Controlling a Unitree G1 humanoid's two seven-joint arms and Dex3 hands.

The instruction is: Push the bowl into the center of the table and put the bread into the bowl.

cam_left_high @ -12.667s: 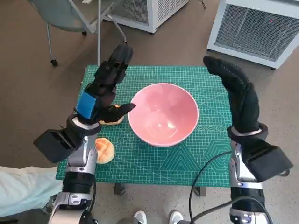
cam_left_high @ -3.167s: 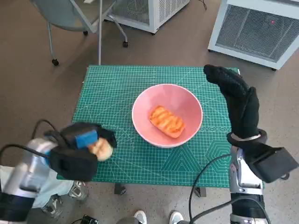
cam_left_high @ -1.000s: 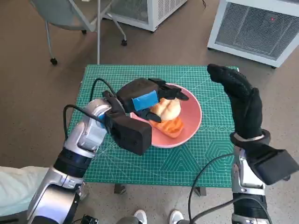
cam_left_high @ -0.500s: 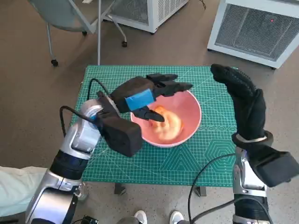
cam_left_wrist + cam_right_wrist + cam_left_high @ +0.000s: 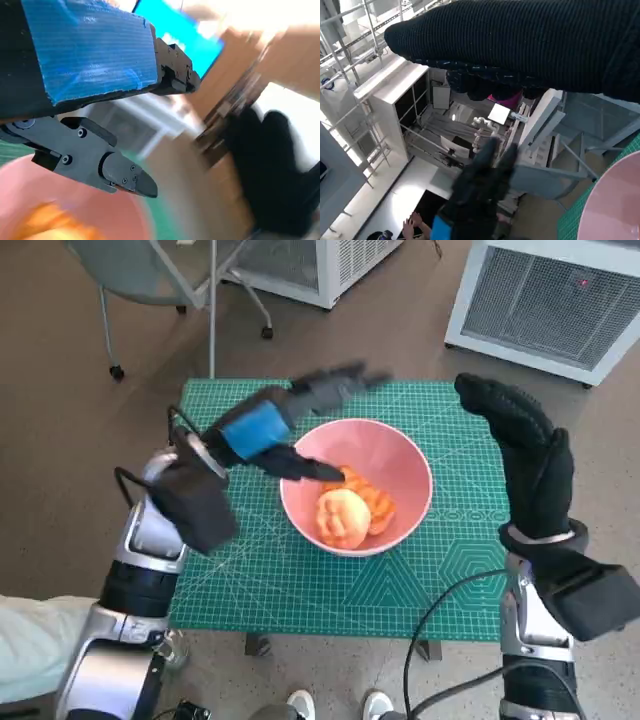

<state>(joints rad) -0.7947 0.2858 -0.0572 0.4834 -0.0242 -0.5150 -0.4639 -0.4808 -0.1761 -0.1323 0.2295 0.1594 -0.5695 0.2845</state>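
A pink bowl (image 5: 405, 475) is seen near the centre of the worktop (image 5: 230, 580), on a green cutting mat (image 5: 300, 585). Two pieces of bread are held in the bowl: a round bun (image 5: 342, 517) toward the near side, and an orange grilled piece (image 5: 372, 502) partly hidden behind and beside it, the two touching. The left hand (image 5: 268, 428) is raised above the mat at the bowl's left rim, blurred, with fingers spread apart and nothing gripped; one fingertip (image 5: 325, 472) is pointed over the bowl's rim, just short of the bread. In the left wrist view the blue-taped back (image 5: 87, 50) and black fingers (image 5: 107, 167) are shown apart over the pink rim (image 5: 75, 200). The right hand (image 5: 525, 455) is held upright beside the bowl's right side, apart from it, fingers extended and holding nothing. White cabinets (image 5: 555, 295) and a chair (image 5: 160, 275) are seen on the floor beyond the worktop.
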